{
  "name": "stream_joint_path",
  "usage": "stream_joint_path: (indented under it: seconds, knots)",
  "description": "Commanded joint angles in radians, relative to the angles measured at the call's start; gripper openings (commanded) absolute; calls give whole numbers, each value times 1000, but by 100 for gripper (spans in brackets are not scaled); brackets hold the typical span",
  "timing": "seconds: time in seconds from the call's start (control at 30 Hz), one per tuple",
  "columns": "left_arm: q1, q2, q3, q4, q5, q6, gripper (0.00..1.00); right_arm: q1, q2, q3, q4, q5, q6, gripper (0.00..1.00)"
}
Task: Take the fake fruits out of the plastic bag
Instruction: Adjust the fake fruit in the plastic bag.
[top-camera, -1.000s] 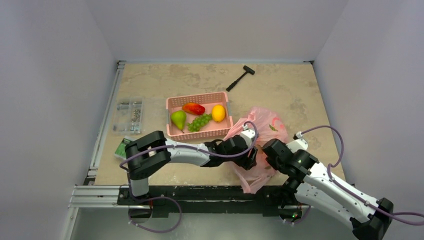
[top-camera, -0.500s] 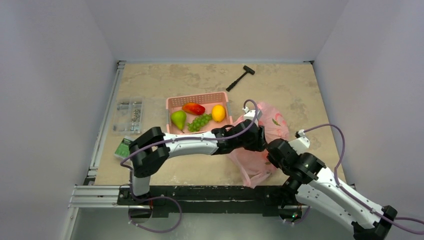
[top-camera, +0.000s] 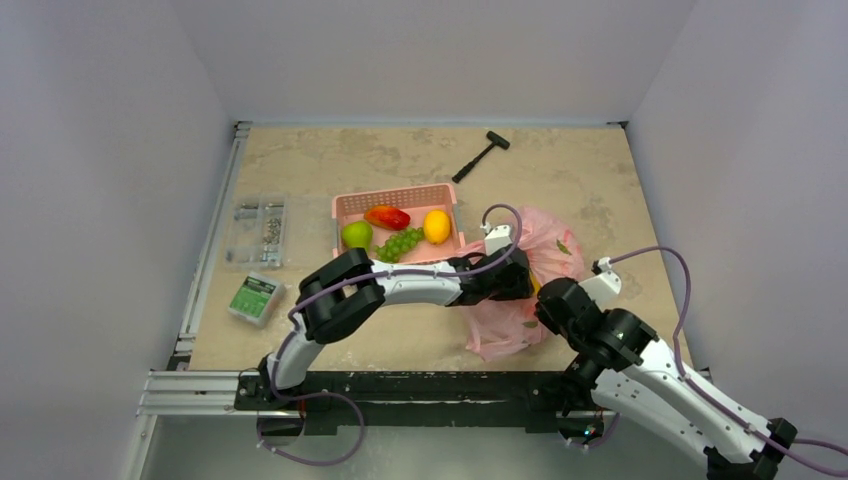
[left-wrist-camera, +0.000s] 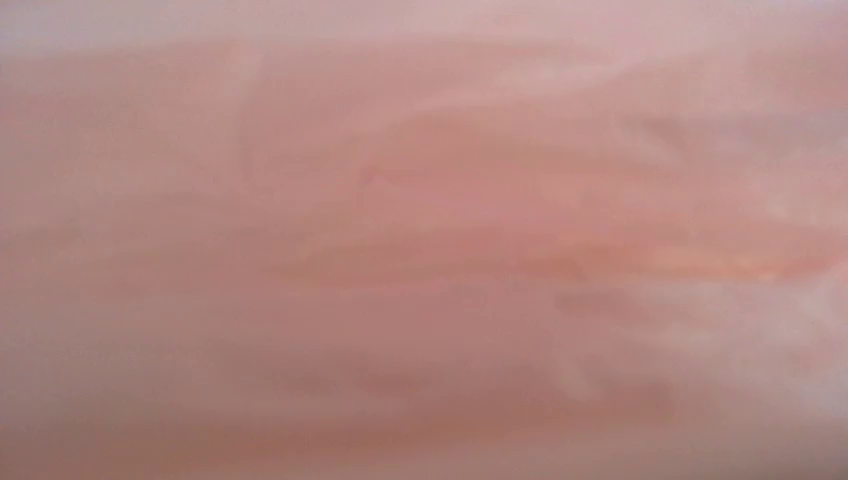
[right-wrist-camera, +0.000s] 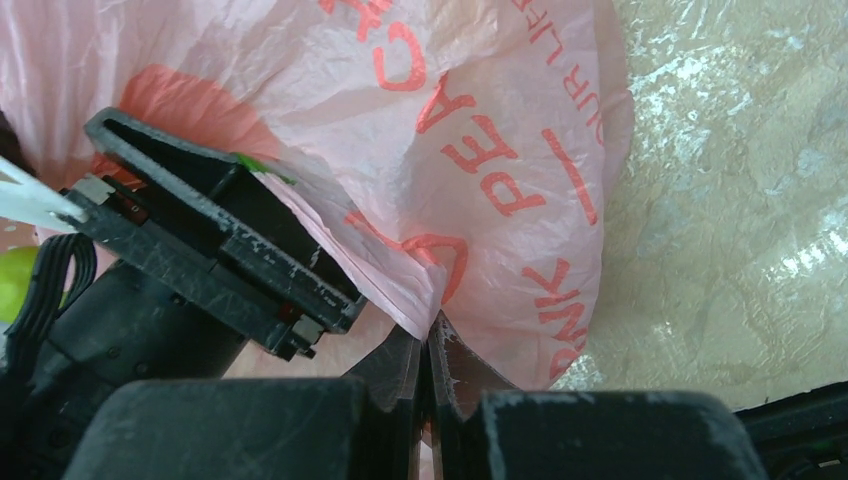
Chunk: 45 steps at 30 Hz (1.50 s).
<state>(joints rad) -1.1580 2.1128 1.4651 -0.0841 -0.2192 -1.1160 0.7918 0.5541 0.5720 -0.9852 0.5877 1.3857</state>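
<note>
Tabletop (top-camera: 560, 170), reading from its left edge: carrying a clear parts box (top-camera: 258, 222) there, with a green packet (top-camera: 253, 296) lying nearer the arms. Next along, cradling four pieces inside the rigid pink basket (top-camera: 395, 198): green pear (top-camera: 356, 234) at its left end, grape bunch (top-camera: 399, 243) beside that, red fruit (top-camera: 387, 216) toward its far side, orange-yellow oval fruit (top-camera: 437, 226) at the right end. Lying well apart beyond the basket, toward the table's far edge: a black hammer (top-camera: 481, 155). Stretching low along the basket's near side and plunging into the plastic bag (top-camera: 548, 245): left gripper (top-camera: 512, 281), fingertips swallowed by pink film, so cannot tell whether clasping anything or standing loose; filling the left wrist view with nothing but blurred pink. Sitting crumpled on the table just right of the basket: that same bag. Pinching a fold of the bag's near edge between fully closed fingers: right gripper (right-wrist-camera: 428, 345), clenching the film, with red lettering spreading just above it.
</note>
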Motion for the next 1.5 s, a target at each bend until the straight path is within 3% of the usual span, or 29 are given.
stream_joint_path:
  seconds: [0.0, 0.33, 0.6, 0.87, 1.03, 1.2, 1.33, 1.47]
  knots:
    - [-3, 23, 46, 55, -69, -30, 55, 2, -5, 23, 23, 19, -28, 0]
    - [-62, -21, -59, 401, -255, 131, 58, 2, -43, 29, 45, 5, -56, 0]
    - [-97, 74, 61, 201, -408, 136, 62, 1, -56, 33, 40, 7, -61, 0]
    - [-103, 180, 159, 21, -422, 88, 60, 1, -58, 53, 34, 15, -66, 0]
    - [-103, 199, 185, -37, -444, 152, 51, 1, -57, 58, 15, 26, -59, 0]
    - [-102, 172, 173, -24, -420, 222, 31, 1, -63, 55, 4, 34, -49, 0]
    - [-97, 113, 132, 62, -362, 308, 17, 1, -66, 57, -13, 46, -46, 0]
    - [-87, 38, 78, 158, -298, 369, 9, 1, -63, 61, -22, 51, -45, 0]
